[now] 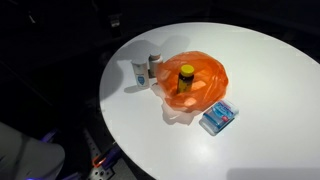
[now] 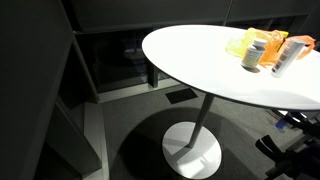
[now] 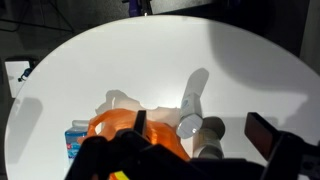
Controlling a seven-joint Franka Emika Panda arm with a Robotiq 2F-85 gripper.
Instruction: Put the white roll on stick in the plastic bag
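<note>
The white roll-on stick [image 1: 139, 72] stands upright on the round white table, just left of the orange plastic bag [image 1: 195, 85]. It also shows in an exterior view [image 2: 285, 56] and in the wrist view [image 3: 190, 108]. The bag lies crumpled and shows in the wrist view [image 3: 120, 135] at lower left. My gripper [image 3: 200, 128] shows in the wrist view and, dark, at the top of an exterior view. It is open and empty, high above the stick, whose top appears between the two dark fingers.
A small grey bottle [image 3: 210, 136] stands right beside the stick. A yellow-lidded jar [image 1: 186, 78] sits on the bag. A blue packet [image 1: 218, 117] lies at the bag's near side. The table edge [image 1: 110, 110] drops to a dark floor.
</note>
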